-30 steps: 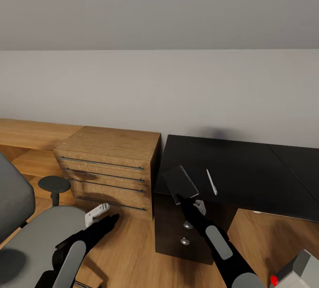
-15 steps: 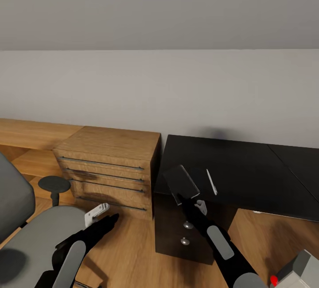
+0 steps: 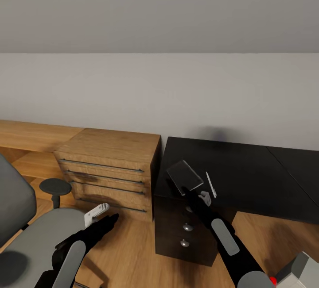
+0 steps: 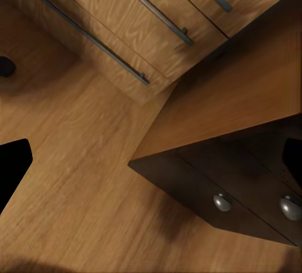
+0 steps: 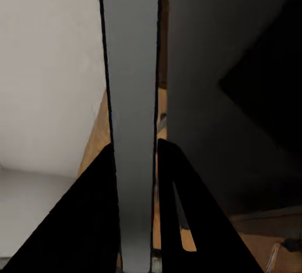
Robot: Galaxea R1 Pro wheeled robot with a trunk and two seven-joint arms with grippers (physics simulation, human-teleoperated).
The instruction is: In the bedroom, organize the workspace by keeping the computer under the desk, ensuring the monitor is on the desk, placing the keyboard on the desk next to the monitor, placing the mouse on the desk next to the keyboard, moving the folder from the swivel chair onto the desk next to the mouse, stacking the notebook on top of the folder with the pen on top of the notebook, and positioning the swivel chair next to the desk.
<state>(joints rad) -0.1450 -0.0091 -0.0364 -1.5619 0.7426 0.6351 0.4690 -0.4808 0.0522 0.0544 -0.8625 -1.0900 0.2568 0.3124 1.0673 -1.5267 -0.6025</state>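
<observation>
The black-topped desk (image 3: 252,177) runs along the wall at the right. A short white pen (image 3: 211,185) lies near its left end. My right gripper (image 3: 183,192) is shut on a thin flat grey panel (image 3: 184,176), tilted just above the desk beside the pen. In the right wrist view the same panel (image 5: 132,97) stands edge-on between the dark fingers (image 5: 94,222). I cannot tell whether it is the folder or the notebook. The grey swivel chair (image 3: 35,235) stands at the lower left. My left gripper (image 3: 109,220) hangs open over the floor beside the seat. A corner of the light grey computer (image 3: 305,268) shows.
A low light-wood cabinet (image 3: 110,164) with long handles stands against the desk's left side. Under the desk's left end is the black drawer unit (image 3: 186,235) with round knobs, seen close in the left wrist view as the drawer unit (image 4: 220,185). Wood floor (image 3: 128,252) lies between chair and drawers.
The head view has shifted slightly. My right gripper has carried the grey panel a little farther over the desk, closer to the pen. The left arm has stayed put.
</observation>
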